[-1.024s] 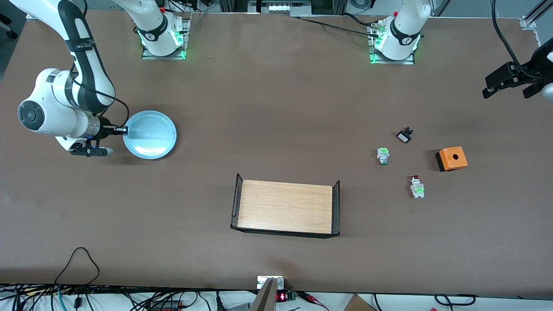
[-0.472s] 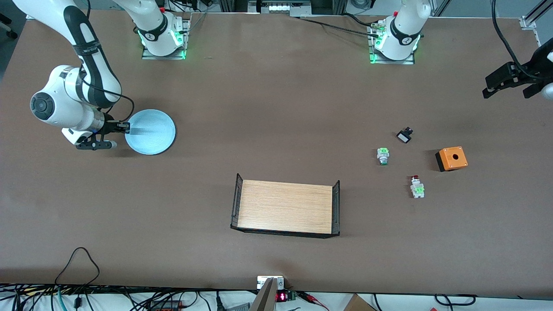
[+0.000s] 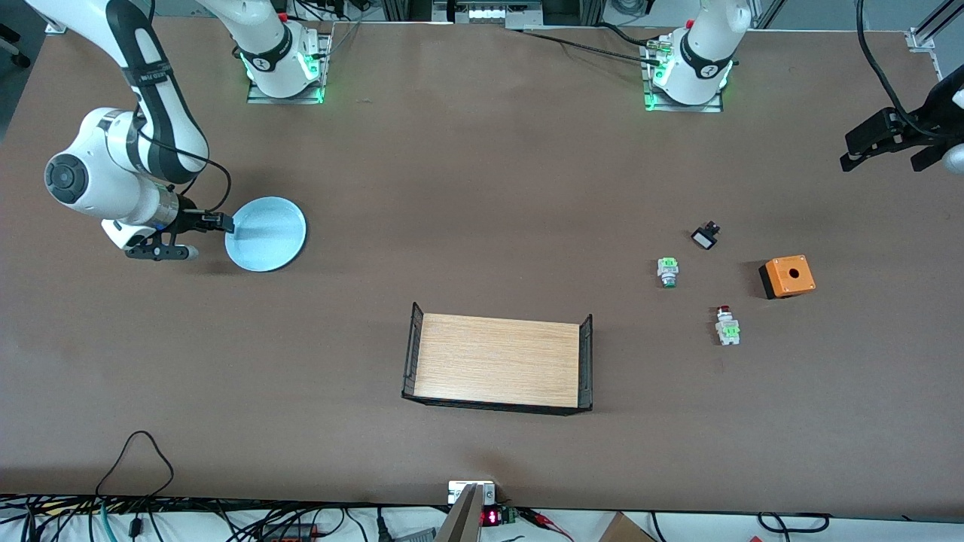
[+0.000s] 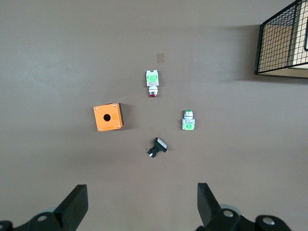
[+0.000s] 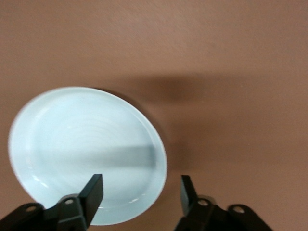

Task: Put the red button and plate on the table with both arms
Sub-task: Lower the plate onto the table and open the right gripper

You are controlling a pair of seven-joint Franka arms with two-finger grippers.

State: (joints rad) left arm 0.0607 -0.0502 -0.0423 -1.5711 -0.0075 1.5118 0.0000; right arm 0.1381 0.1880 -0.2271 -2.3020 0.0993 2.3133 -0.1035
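The pale blue plate (image 3: 267, 233) (image 5: 82, 149) lies flat on the brown table (image 3: 482, 188) toward the right arm's end. My right gripper (image 3: 226, 223) (image 5: 142, 185) is open at the plate's rim, one finger over the plate and one over bare table, gripping nothing. The red button (image 3: 726, 324) (image 4: 152, 82) lies on its side on the table toward the left arm's end. My left gripper (image 3: 866, 147) (image 4: 142, 192) hangs open and empty, high over the table's edge at that end, where the left arm waits.
A green-capped button (image 3: 667, 271), a small black-and-white switch (image 3: 706, 236) and an orange box (image 3: 787, 276) with a hole lie around the red button. A light-wood tray (image 3: 497, 361) with black mesh ends stands mid-table, nearer the front camera.
My right gripper, shut on the plate's rim a second ago, has opened and let go. The plate has come down flat onto the table. The left arm has not moved.
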